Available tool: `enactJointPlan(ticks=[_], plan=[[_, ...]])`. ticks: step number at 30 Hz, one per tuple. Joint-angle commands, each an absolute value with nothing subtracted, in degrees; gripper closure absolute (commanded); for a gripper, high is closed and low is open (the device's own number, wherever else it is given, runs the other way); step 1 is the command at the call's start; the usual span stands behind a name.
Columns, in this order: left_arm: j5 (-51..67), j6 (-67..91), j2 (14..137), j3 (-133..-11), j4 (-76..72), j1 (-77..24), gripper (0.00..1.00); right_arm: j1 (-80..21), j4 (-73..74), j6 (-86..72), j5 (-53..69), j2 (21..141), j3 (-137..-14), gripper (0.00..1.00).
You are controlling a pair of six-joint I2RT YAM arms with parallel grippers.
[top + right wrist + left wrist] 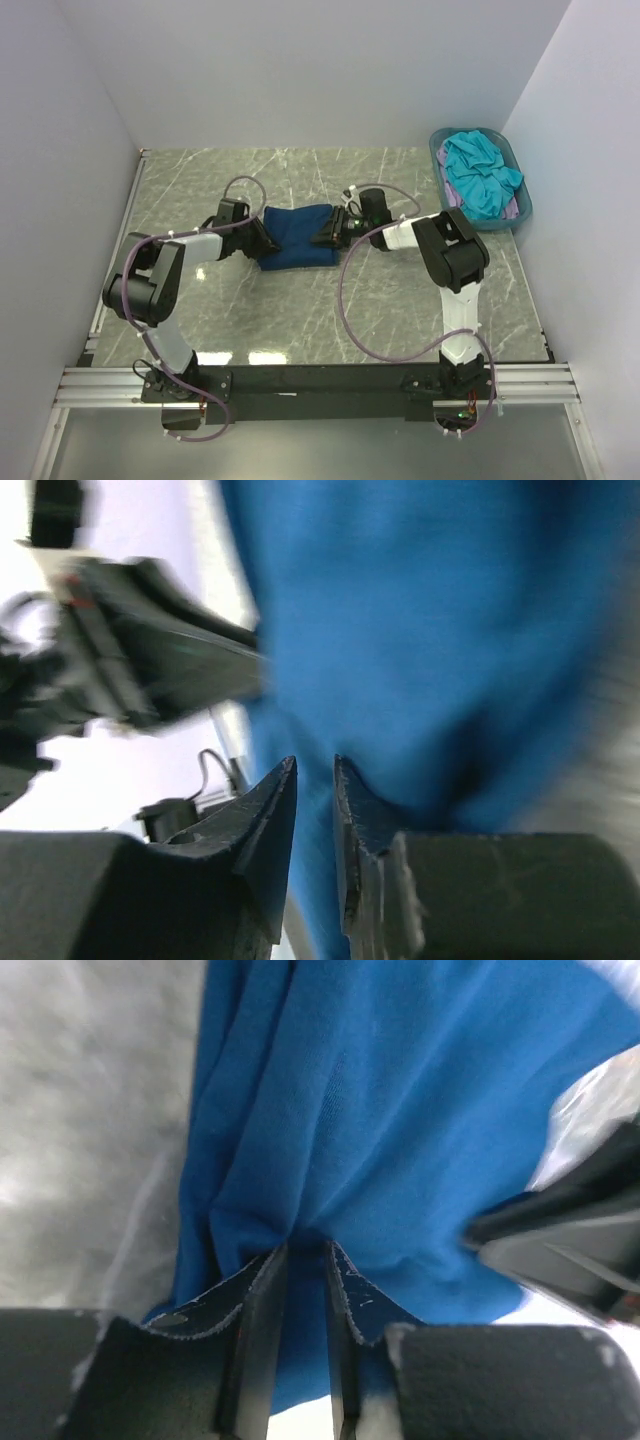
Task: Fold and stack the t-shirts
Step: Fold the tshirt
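Observation:
A dark navy t-shirt [298, 238] lies bunched and partly folded in the middle of the table, and it looks bright blue in the wrist views. My left gripper [268, 238] is at its left edge. In the left wrist view that gripper [305, 1250] is shut on a puckered fold of the navy t-shirt [380, 1110]. My right gripper [328, 232] is at the shirt's right edge. In the right wrist view its narrow jaws [315, 765] pinch the navy t-shirt [420, 630], though the picture is blurred. A turquoise t-shirt [480, 170] lies over a pale lilac one [453, 189] in the basket.
The teal plastic basket [435, 150] stands at the back right corner by the wall. White walls close the table on the left, back and right. The two arms face each other closely across the shirt, and cables loop over the marble tabletop [300, 320].

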State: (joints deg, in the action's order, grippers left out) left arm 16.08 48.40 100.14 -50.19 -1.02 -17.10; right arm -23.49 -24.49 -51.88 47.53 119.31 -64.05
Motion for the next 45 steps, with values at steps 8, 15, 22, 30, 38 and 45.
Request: enactJointPlan(ticks=[8, 15, 22, 30, 38, 45], plan=[[17.4, 51.5, 98.5, -43.8, -5.3, -13.2, 0.67, -19.5, -27.4, -51.1, 45.4, 121.1, -60.4, 0.74], [13.2, 48.3, 89.3, -49.8, 3.9, -16.7, 0.59, -22.6, -20.4, -47.6, 44.7, 110.7, -61.9, 0.74], [9.7, 50.7, 81.8, -48.0, 4.0, -19.2, 0.59, -29.9, -24.4, -52.2, 45.4, 105.7, -62.7, 0.74], [7.5, 53.5, 90.2, -44.0, 0.4, -19.0, 0.71, -34.3, -29.8, -58.2, 46.3, 118.5, -65.7, 0.74], [8.8, 59.2, 97.4, -39.9, -4.7, -16.7, 0.80, -29.6, -34.8, -63.0, 43.9, 127.7, -60.7, 0.74], [10.1, 59.9, 90.8, -38.7, -4.0, -16.3, 0.72, -29.3, -23.7, -54.0, 42.6, 119.6, -61.3, 0.74]])
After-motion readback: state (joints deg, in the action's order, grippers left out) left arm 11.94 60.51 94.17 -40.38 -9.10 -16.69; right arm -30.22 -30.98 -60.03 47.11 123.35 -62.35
